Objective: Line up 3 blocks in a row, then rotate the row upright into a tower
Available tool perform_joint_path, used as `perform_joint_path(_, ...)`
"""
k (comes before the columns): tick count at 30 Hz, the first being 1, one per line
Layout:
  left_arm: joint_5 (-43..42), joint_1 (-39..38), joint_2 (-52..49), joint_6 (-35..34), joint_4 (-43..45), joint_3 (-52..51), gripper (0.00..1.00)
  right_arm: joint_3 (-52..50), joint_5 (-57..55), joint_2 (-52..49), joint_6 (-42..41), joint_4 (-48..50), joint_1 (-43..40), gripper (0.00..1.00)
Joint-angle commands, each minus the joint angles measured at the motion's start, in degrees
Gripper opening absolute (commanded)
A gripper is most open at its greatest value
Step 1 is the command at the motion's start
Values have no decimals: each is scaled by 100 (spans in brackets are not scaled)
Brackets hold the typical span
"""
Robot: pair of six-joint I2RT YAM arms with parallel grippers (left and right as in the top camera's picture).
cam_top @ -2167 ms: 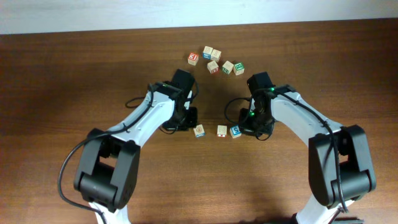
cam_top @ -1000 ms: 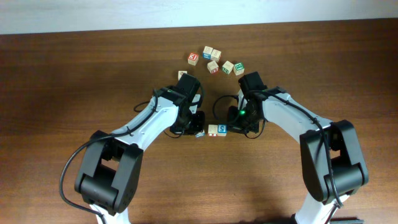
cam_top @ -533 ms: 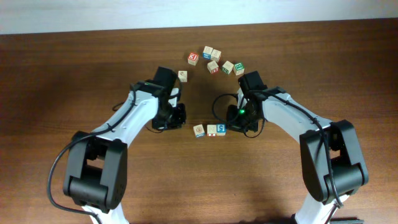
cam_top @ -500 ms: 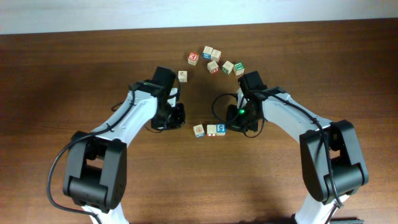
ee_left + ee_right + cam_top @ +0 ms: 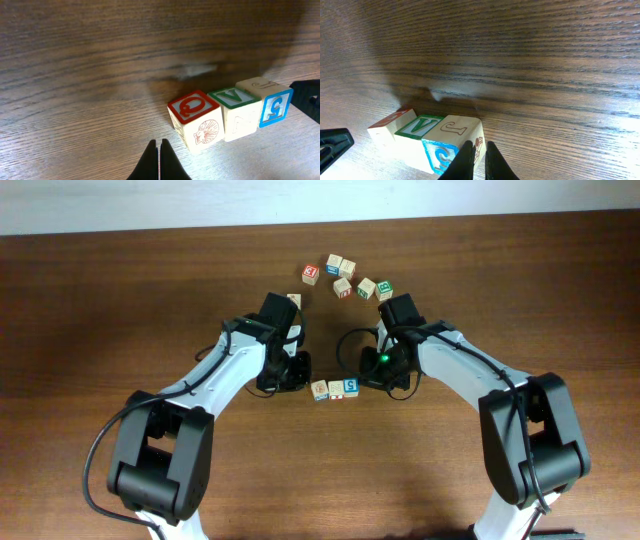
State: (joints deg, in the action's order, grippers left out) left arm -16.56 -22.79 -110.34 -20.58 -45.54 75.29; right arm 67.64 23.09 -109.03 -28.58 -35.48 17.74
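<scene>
Scene: two robot arms reach in over a dark brown wooden table (image 5: 120, 290) and meet at a short row of three small wooden alphabet blocks.
Row of blocks: it lies near the middle of the table, with the three blocks side by side and touching.
Red Q block (image 5: 195, 122): it is at the left arm's end of the row. One side has a red frame and a red Q, and its top has a red shell drawing.
Green V block (image 5: 235, 112): it is the middle one, with a green V on one side, pressed between the other two.
Blue block (image 5: 272, 102): it is at the right arm's end of the row. The top has a blue frame and a blue character, and one pale side has a thin letter.
Left gripper (image 5: 159, 150): its fingers are pressed together and hold nothing. The tips are low over the table just beside the red Q block, with a strip of wood showing between.
Right gripper (image 5: 476, 152): its fingers are almost together, with only a sliver of gap, and pinch nothing. The tips are at the outer side of the blue block, and I cannot tell whether they touch it.
Loose blocks (image 5: 342, 287): several more lie in a cluster nearer the far edge of the table, well apart from the row.
</scene>
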Motion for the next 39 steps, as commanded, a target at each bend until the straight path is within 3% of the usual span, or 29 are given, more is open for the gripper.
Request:
perform_joint_path(1, -173, -120, 155, 90, 116, -120, 2, -24, 48, -101, -46, 22, 33, 10)
perform_joint_path(16, 214, -273, 155, 92, 914, -319, 3, -24, 48, -101, -44, 33, 33, 11)
perform_joint_path(31, 299, -348, 155, 94, 857, -319, 2, -24, 48, -101, -42, 33, 33, 11)
perform_joint_path(39, 758, -326, 155, 85, 586, -319, 1, -24, 48, -101, -39, 26, 33, 10)
